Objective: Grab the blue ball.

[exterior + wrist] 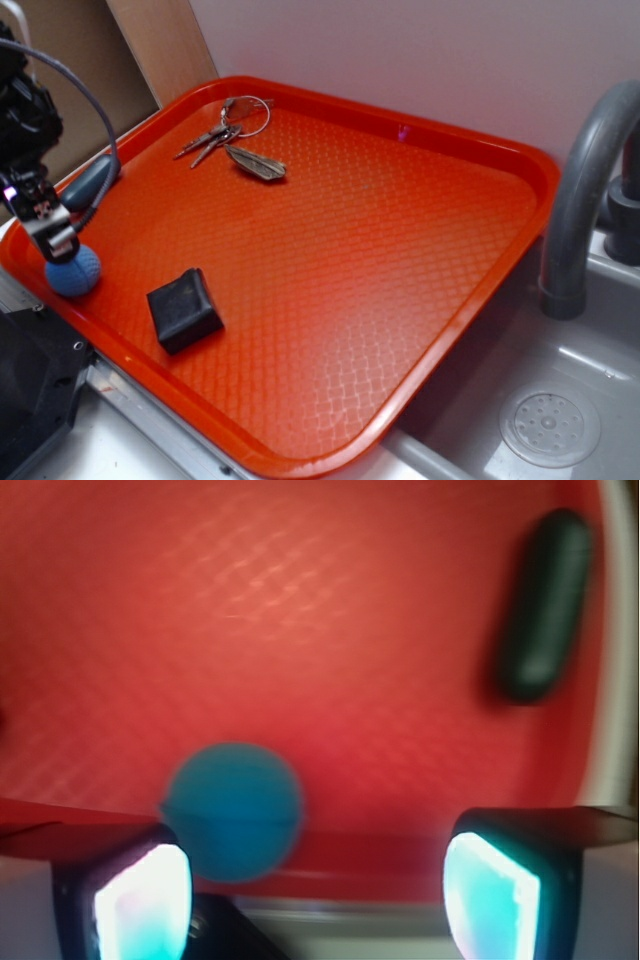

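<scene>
The wrist view is blurred and looks down on the red tray with its patterned floor. The blue ball sits low in the picture, close to the left finger of the gripper, whose two glowing pads stand wide apart. A dark capsule-shaped object lies near the tray's right rim, well apart from the ball.

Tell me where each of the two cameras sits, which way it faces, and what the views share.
Exterior: raised off the tray's near corner, looking down across it toward the wall; the arm and gripper show at left, above the blue ball.
Wrist: mounted on the gripper, looking down at the tray; both fingertips frame the bottom.
Shared: the blue ball, the dark capsule, the tray.
</scene>
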Robot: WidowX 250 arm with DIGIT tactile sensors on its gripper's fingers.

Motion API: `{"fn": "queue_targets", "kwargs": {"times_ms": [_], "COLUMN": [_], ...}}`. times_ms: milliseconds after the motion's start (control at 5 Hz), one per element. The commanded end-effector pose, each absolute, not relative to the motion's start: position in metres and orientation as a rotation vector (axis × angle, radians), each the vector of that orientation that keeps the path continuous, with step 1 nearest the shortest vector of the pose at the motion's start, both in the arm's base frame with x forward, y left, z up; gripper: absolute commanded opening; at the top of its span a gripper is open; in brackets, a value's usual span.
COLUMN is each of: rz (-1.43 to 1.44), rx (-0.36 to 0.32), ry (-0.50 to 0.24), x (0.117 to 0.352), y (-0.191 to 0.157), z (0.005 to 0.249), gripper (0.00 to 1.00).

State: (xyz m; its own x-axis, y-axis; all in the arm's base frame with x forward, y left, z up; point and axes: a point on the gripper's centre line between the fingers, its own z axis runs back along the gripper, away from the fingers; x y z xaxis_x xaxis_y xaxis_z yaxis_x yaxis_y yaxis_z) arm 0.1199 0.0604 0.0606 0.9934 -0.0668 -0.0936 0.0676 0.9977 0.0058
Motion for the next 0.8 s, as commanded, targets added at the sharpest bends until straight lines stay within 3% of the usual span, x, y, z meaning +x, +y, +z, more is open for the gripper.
{"fn": "queue_targets", "kwargs": {"times_ms": [0, 200, 400, 600], "rz": [-0.1, -0.123, -0.108, -0.116], "rx": [-0.109, 0.004, 0.036, 0.059], "ry": [0.01, 0.074, 0.099, 0.137], "x": [0.12, 0.12, 0.12, 0.119], "y": [0.03, 0.028, 0.03, 0.031], "z": [0.041, 0.029, 0.026, 0.023], "gripper": [1.0, 1.0, 0.0, 0.0]}}
